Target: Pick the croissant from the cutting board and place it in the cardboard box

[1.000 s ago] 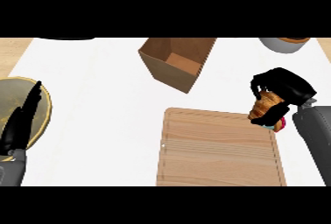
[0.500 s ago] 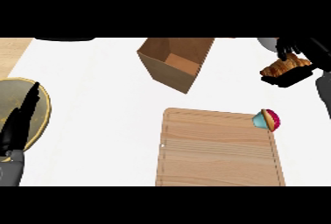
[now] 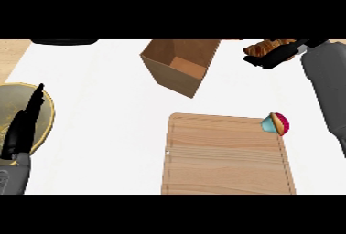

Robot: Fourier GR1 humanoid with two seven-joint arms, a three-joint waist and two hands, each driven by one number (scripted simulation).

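Head view, counter top.

- Croissant (image 3: 265, 46): off the board, held up at the view's top right, just right of the box's upper corner. Only its brown upper part shows; rest hidden by fingers.
- R hand (image 3: 280, 54): top right, black fingers curled round croissant, gripping it. Grey forearm runs down the right edge.
- Box (image 3: 180, 64): cardboard, open-topped, top centre, tilted so its inner walls and floor show. Nothing seen inside. Lower corner points toward the board, w/ a gap between.
- Board (image 3: 228, 157): light wood, lower centre-right, lying flat, long side running away from the robot. Apart from box.
- Small item (image 3: 276, 123): teal and magenta, rounded, at the board's far right corner, overlapping its edge. Can't tell what it is.
- Plate (image 3: 47, 114): dark greyish-olive w/ lighter yellow rim, left edge, partly cut off by the view.
- L hand (image 3: 24, 125): lower left, over the plate, fingers straight and pointing up, holding nothing. At rest.
- Dark object (image 3: 64, 41): top left edge, mostly cut off; can't identify.
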